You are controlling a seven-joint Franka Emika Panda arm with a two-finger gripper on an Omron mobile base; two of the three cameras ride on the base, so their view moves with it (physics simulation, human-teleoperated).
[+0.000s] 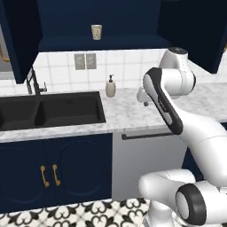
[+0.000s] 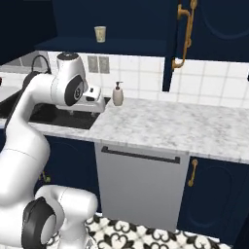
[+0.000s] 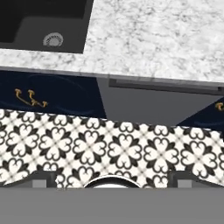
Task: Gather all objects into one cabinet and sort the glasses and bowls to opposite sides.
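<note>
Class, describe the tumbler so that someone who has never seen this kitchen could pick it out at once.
Find the open navy wall cabinet above the sink. On its dark shelf one small cream tumbler stands upright, alone. Unlike the beige soap bottle on the counter below, it has an open flared top and no pump.

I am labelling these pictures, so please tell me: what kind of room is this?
A kitchen, rendered rather than real: a black sink set in a marble counter, navy wall cabinets and a soap dispenser.
</note>
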